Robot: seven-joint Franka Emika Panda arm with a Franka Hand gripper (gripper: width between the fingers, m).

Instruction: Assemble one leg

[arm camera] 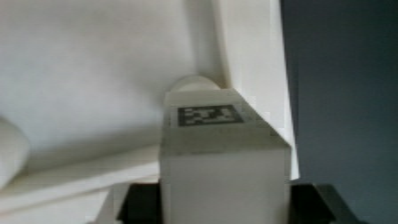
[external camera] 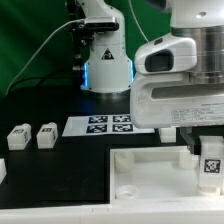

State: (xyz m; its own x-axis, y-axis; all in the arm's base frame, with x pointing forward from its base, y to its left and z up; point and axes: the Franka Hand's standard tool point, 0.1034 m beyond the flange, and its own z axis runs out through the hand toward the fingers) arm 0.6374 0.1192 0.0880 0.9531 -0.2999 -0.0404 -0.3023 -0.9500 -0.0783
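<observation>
My gripper (external camera: 209,158) is shut on a leg (external camera: 211,164), a chunky white block with a square tag. It holds the leg upright at the near right corner of the large white panel (external camera: 150,180) in the exterior view. In the wrist view the leg (arm camera: 222,150) stands between the two black fingers (arm camera: 139,203), its far end at the panel's raised corner (arm camera: 210,80). I cannot tell whether the leg touches the panel. Two more legs (external camera: 17,136) (external camera: 46,134) lie on the black table at the exterior view's left.
The marker board (external camera: 108,124) lies on the table behind the panel. A white block (external camera: 2,170) shows at the left edge of the exterior view. The arm's base (external camera: 106,55) stands at the back with cables. The panel's rim runs along the leg in the wrist view.
</observation>
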